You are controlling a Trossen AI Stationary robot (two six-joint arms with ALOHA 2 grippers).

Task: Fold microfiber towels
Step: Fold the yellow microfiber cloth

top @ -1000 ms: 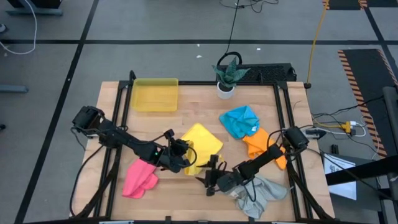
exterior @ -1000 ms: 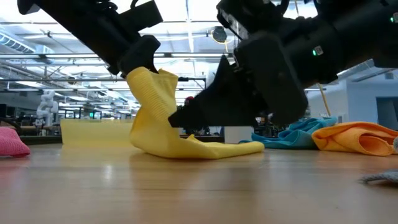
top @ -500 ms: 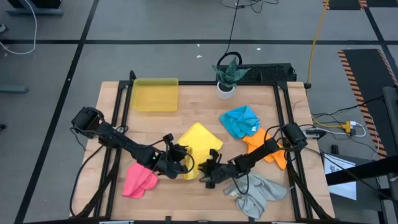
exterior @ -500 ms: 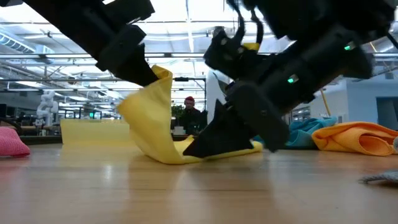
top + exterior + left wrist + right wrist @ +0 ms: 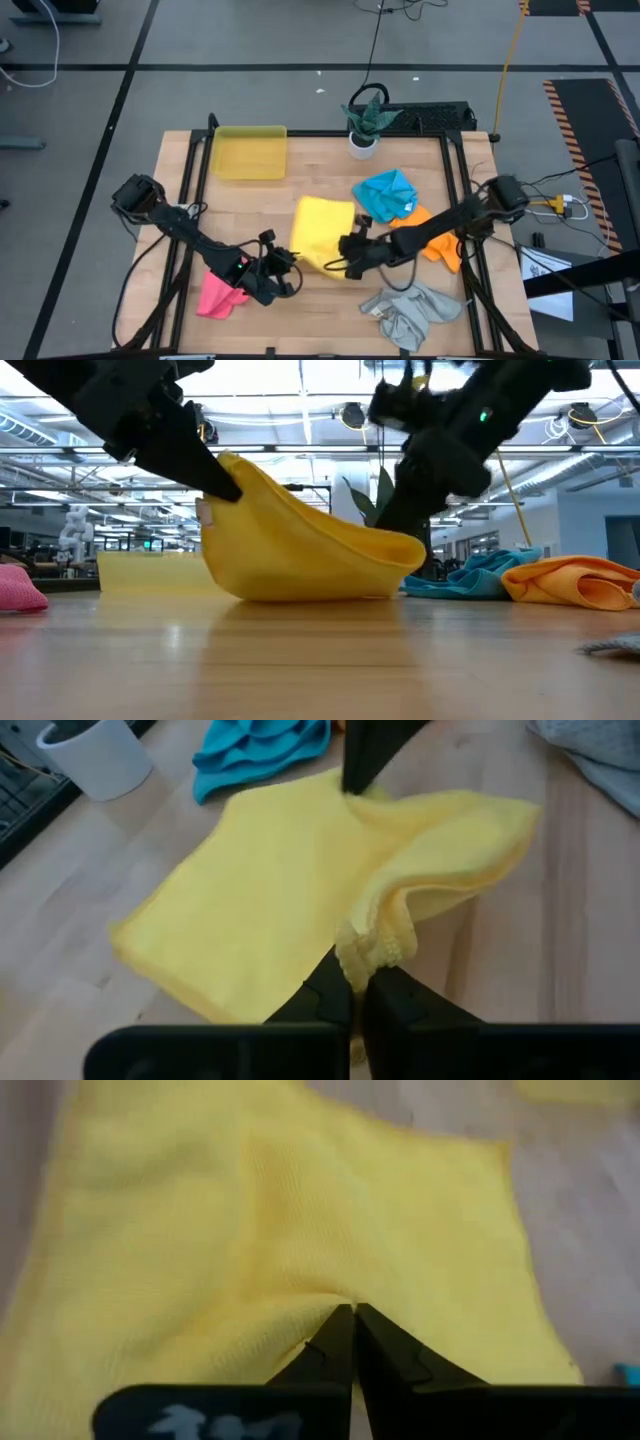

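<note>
1. The rigid translucent yellow plastic tray (image 5: 249, 152) sits at the far left of the wooden bench (image 5: 310, 185); nothing shows inside it. A small white pot with a green plant (image 5: 363, 140) stands at the far edge.
2. The soft yellow microfiber towel (image 5: 322, 232) lies mid-bench, its near edge lifted into a rounded, sagging fold (in the low view it bows like a hammock between two raised corners). Its weave looks fine and nubby, with a stitched hem.
3. The crumpled bright blue towel (image 5: 387, 194) lies right of the yellow one, touching the bunched orange towel (image 5: 428, 232). The rumpled light grey towel (image 5: 412, 314) is at the near right, the wadded pink towel (image 5: 222, 296) at the near left.
4. The left hand (image 5: 285, 282) has its fingers pressed together, pinching the yellow towel's near left corner (image 5: 368, 948).
5. The right hand (image 5: 350, 250) likewise pinches the towel's near right edge, fingers closed tight on the cloth (image 5: 345, 1320).
</note>
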